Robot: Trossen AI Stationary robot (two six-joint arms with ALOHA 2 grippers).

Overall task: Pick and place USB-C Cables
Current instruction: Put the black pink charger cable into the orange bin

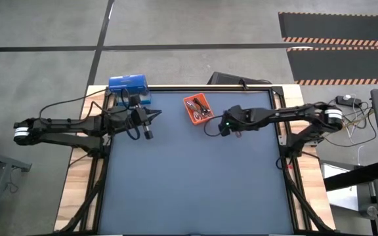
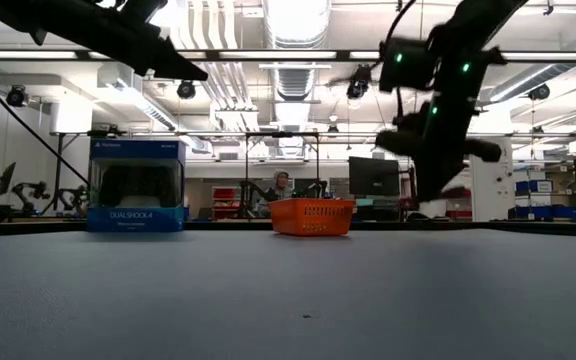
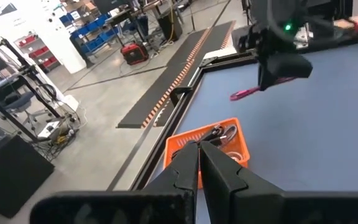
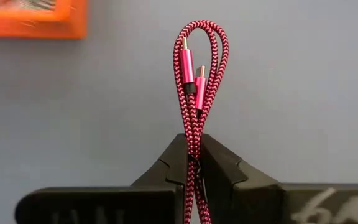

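Above the table, the high view shows the orange tray (image 1: pixel 197 109) near the far edge, with a few cables (image 1: pixel 203 110) lying in it; their colours cannot be told apart there. The right gripper (image 1: pixel 223 126) hangs just beside the tray, on the side toward the right arm's base. The left gripper (image 1: pixel 155 115) waits on the tray's other side, between it and the blue box (image 1: pixel 128 84).

Across the table in the low view, the tray (image 2: pixel 312 216) sits on the mat with the box (image 2: pixel 136 185) well apart from it. The right gripper (image 2: pixel 448 150) is raised above the mat beside the tray; the cable it carries does not show here.

From the left wrist, the left gripper (image 3: pixel 200 163) has its fingers pressed together on nothing. Past them lies the tray (image 3: pixel 185 144) with dark and pale cables inside, and beyond it the right gripper (image 3: pixel 272 78) with the pink cable (image 3: pixel 246 94) sticking out.

From the right wrist, the right gripper (image 4: pixel 194 155) is clamped on the pink cable (image 4: pixel 199 81), whose loop and two plugs stand clear over bare mat, the tray (image 4: pixel 33 23) off to one corner.

Judging by this, one cable is lifted off the mat and not yet set down; others lie in the tray.
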